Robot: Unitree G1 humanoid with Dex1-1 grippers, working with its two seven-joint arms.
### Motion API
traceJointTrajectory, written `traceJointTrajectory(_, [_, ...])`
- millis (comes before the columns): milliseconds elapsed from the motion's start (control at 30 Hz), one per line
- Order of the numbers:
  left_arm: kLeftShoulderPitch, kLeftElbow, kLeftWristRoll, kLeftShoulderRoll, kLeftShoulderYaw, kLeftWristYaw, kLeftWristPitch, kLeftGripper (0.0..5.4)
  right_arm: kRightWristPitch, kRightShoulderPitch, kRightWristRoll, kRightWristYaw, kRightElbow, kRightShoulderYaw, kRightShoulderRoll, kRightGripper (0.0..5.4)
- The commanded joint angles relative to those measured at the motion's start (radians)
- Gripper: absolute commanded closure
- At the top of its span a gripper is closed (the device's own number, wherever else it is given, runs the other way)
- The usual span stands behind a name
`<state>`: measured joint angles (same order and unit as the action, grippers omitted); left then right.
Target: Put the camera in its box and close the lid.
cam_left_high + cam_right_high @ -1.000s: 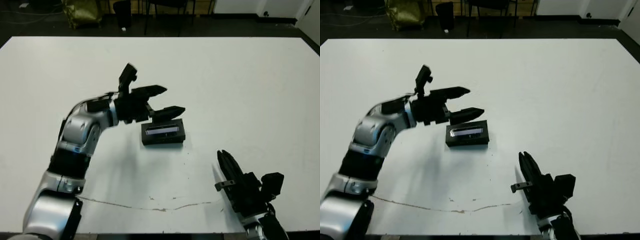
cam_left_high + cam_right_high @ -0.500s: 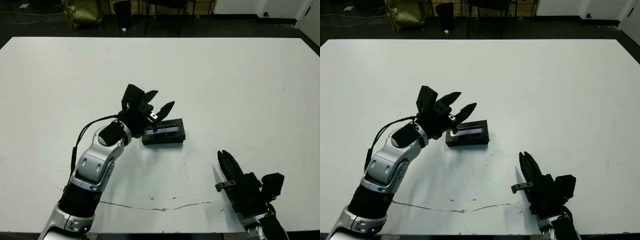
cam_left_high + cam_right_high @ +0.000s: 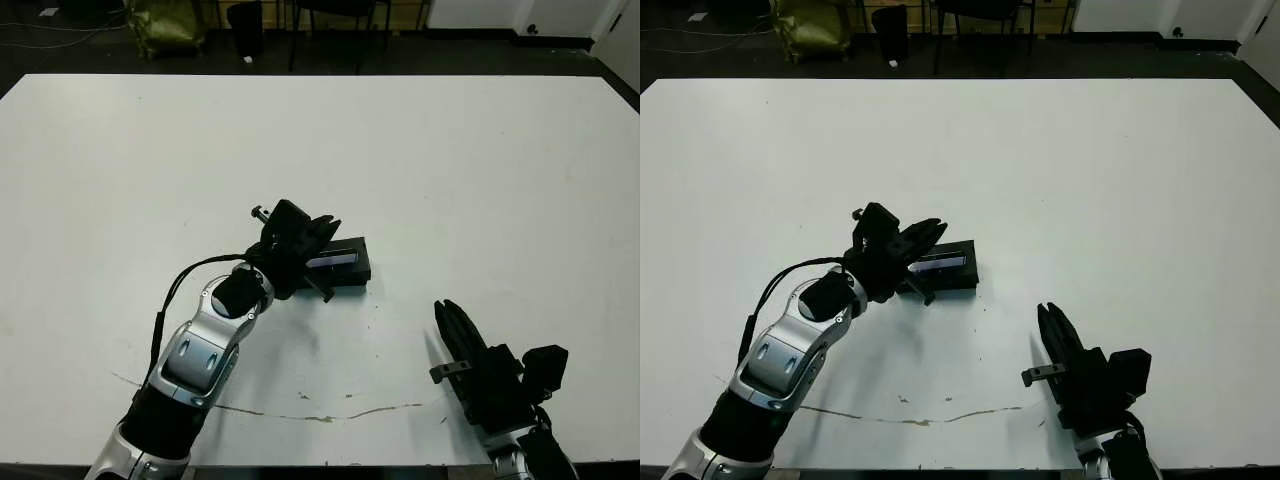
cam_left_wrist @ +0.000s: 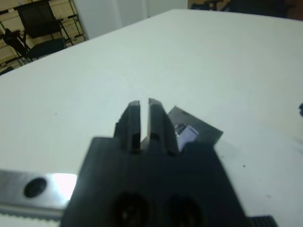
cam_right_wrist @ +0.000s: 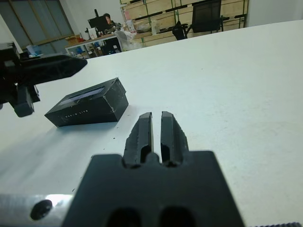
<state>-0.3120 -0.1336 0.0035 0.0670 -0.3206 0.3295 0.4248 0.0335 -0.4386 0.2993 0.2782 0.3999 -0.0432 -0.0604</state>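
Note:
The box (image 3: 345,272) lies mid-table with the lid (image 3: 332,260) flat on top, its bluish window facing up. The camera is hidden from every view. My left gripper (image 3: 324,229) is shut, with nothing between its fingers (image 4: 141,118). It hangs over the box's left end, and I cannot tell whether it touches. In the left wrist view the box (image 4: 198,133) lies just beside the fingers. My right gripper (image 3: 448,312) rests shut near the table's front right, apart from the box (image 5: 87,109). The right wrist view also shows the left gripper (image 5: 52,68) over that box.
A thin dark crack line (image 3: 300,412) runs across the white table (image 3: 480,160) near its front edge. Chairs and clutter (image 3: 170,20) stand beyond the far edge. Shelves and a person show far off in the right wrist view.
My left arm has swung down and turned towards the box. Its fingers went from open to shut and now sit at the box's left end. The right arm has not moved.

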Motion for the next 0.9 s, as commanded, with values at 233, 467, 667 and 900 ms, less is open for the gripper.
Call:
traceJointTrajectory(233, [0.03,0.034,0.021,-0.016,-0.022,-0.03,0.058,5.38,-0.023,-0.037,0.002,-0.009,0.007,0.001,-0.009,5.4])
traceJointTrajectory(467, [0.031,0.051,0.037,-0.031,-0.04,-0.048,0.103,5.38,-0.023,-0.04,0.012,-0.005,0.005,0.003,-0.007,5.4])
traceJointTrajectory(667, [0.031,0.067,0.033,-0.051,-0.056,-0.052,0.123,5.38,-0.01,-0.039,0.028,0.008,-0.011,0.006,-0.004,5.4])
traceJointTrajectory(900, [0.016,0.078,0.052,-0.067,-0.081,-0.065,0.153,5.38,0.005,-0.043,0.016,0.005,-0.016,0.002,-0.004,5.4])
